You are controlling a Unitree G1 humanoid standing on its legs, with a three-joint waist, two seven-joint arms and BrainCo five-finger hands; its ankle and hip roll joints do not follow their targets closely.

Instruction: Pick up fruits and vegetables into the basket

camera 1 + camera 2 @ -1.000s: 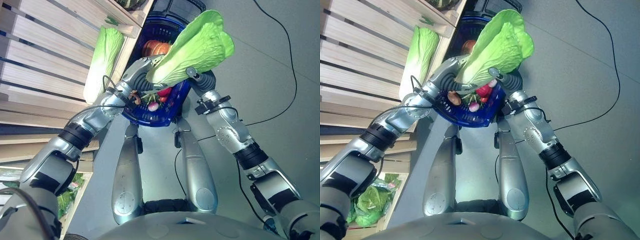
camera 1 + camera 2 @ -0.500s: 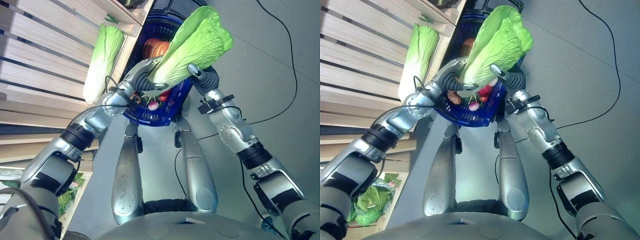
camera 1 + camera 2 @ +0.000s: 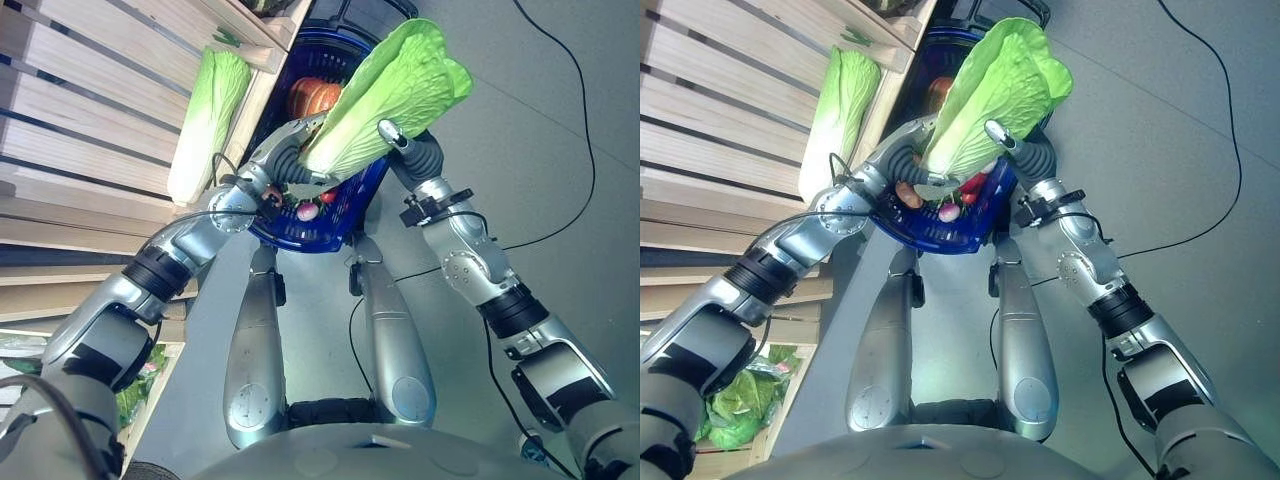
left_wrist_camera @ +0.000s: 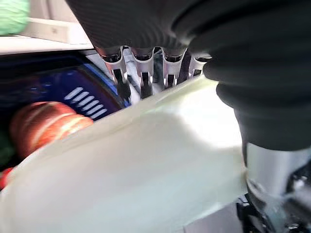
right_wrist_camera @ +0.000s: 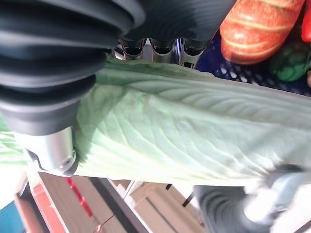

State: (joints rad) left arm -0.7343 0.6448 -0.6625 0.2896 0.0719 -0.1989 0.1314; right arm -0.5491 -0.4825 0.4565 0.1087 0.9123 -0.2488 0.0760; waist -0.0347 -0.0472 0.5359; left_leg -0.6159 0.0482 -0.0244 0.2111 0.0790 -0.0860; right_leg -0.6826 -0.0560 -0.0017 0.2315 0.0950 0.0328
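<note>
Both hands held the cabbage (image 3: 395, 95) over the blue basket (image 3: 335, 225), its leafy end tilted toward 1 o'clock. The left hand (image 3: 290, 150) had its fingers (image 4: 146, 82) wrapped over the pale stalk end; the right hand (image 3: 405, 150) clasped the same cabbage from the 3 o'clock side. Compared with a second earlier, the cabbage sat in nearly the same place. A pumpkin (image 3: 312, 97) and a radish (image 3: 306, 211) lay in the basket. Another cabbage (image 3: 205, 120) lay on the wooden shelf (image 3: 90, 110) at 10 o'clock.

Produce shop setting: slatted wooden display shelves (image 3: 90, 110) stocked with cabbage (image 3: 205, 120) (bagged greens (image 3: 735, 410) below), blue shopping basket (image 3: 330, 215)
</note>
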